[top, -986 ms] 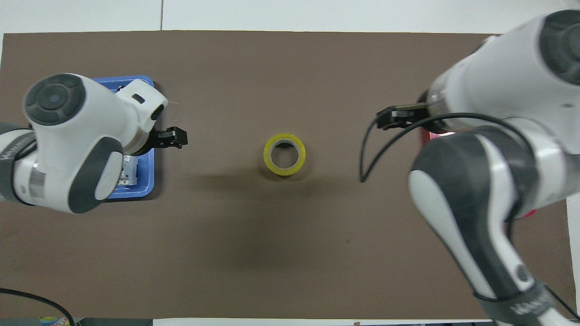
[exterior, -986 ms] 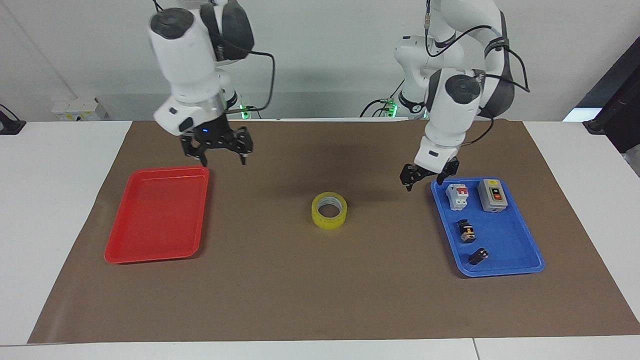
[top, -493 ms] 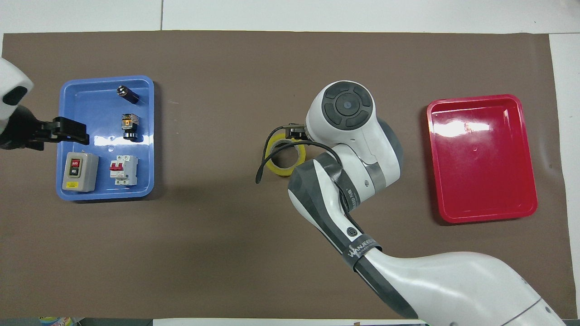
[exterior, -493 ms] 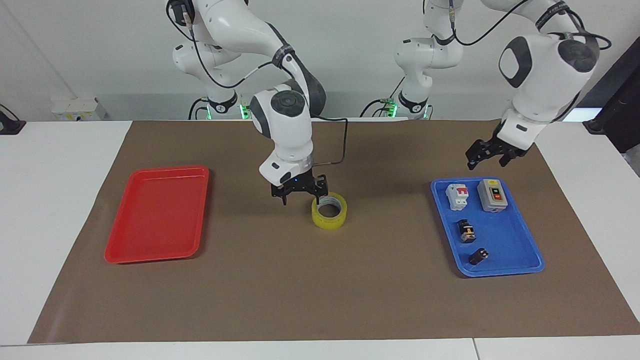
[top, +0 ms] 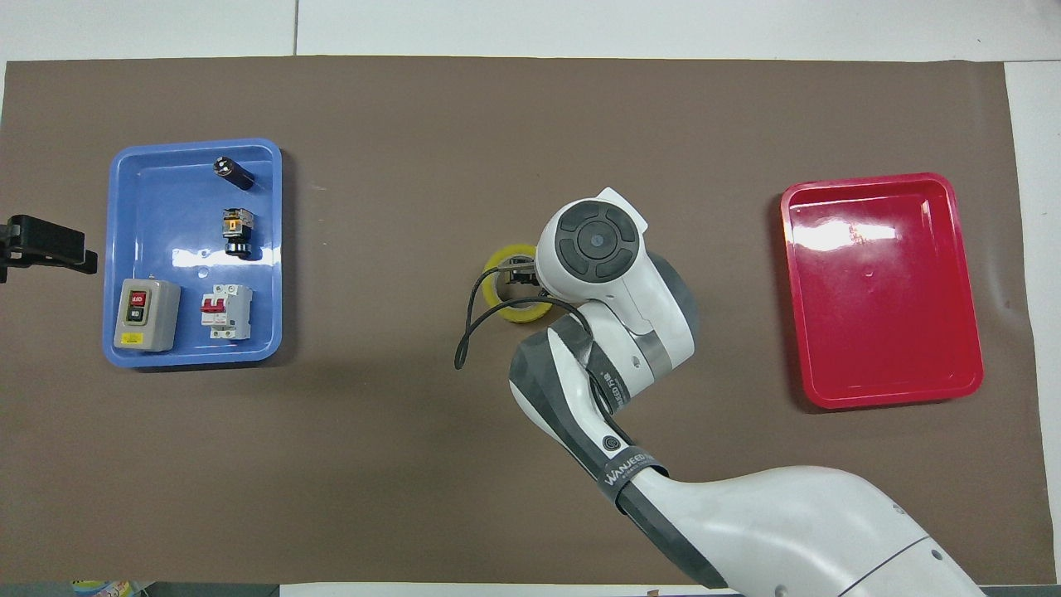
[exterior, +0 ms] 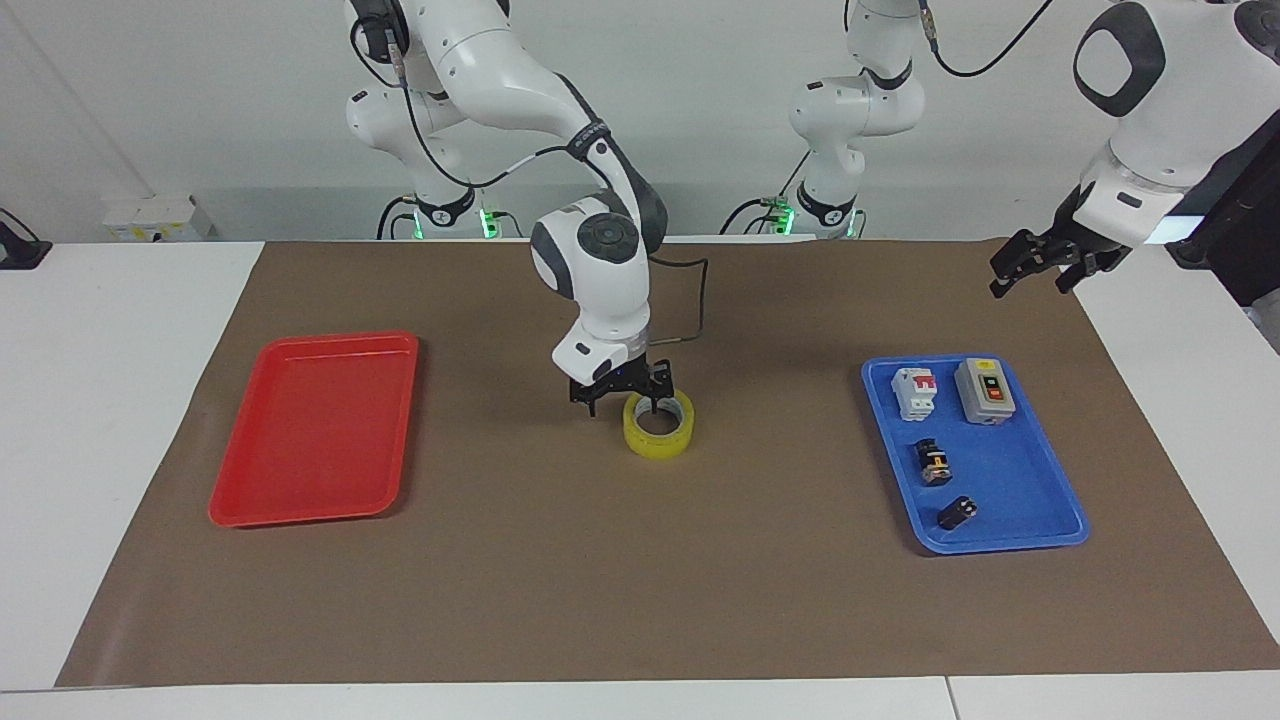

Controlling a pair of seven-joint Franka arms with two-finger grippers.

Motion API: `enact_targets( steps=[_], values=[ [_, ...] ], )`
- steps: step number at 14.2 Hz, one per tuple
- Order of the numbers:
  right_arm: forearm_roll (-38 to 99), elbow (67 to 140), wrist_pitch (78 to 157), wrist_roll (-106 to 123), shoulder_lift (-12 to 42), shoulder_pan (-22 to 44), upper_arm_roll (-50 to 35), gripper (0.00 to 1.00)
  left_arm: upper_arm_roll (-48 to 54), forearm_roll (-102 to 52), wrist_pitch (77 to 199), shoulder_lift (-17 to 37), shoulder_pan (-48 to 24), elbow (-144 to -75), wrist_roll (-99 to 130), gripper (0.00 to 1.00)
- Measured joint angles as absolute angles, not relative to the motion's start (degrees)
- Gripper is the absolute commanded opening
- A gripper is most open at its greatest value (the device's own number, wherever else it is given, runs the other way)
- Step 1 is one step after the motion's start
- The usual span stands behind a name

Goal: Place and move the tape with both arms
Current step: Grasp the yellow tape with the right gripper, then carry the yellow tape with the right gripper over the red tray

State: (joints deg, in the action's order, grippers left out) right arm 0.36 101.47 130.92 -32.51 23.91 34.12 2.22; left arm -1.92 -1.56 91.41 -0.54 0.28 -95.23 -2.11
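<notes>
The yellow tape (exterior: 660,440) lies flat in the middle of the brown mat, and its rim shows in the overhead view (top: 500,267). My right gripper (exterior: 622,400) is low at the roll and open. One finger is above the core ring and the other is above the mat outside the roll, toward the right arm's end. In the overhead view the right wrist covers most of that gripper (top: 520,272). My left gripper (exterior: 1040,268) is open and empty, raised over the mat's edge at the left arm's end. It also shows in the overhead view (top: 50,247).
A blue tray (exterior: 1000,480) at the left arm's end holds a grey switch box (exterior: 985,390), a white breaker (exterior: 914,392) and two small black parts. A red tray (exterior: 310,430) lies empty at the right arm's end.
My right gripper swung from over the mat beside the red tray to the tape and came down to just above its wall. My left gripper drew away from the blue tray, up and outward.
</notes>
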Motion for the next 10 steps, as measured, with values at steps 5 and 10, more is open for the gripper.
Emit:
enact_targets(
  steps=[5,10],
  values=[
    [0.36,103.38,131.75,-32.51,23.9,34.74,2.2,0.61,-1.38,-1.58,91.39,-0.54,0.28,-95.24,-2.11,1.0],
    [0.36,103.71,131.97,-32.52,23.89,35.09,2.2,0.48,-1.46,-1.58,91.39,-0.54,0.32,-95.24,-2.11,1.0]
  ],
)
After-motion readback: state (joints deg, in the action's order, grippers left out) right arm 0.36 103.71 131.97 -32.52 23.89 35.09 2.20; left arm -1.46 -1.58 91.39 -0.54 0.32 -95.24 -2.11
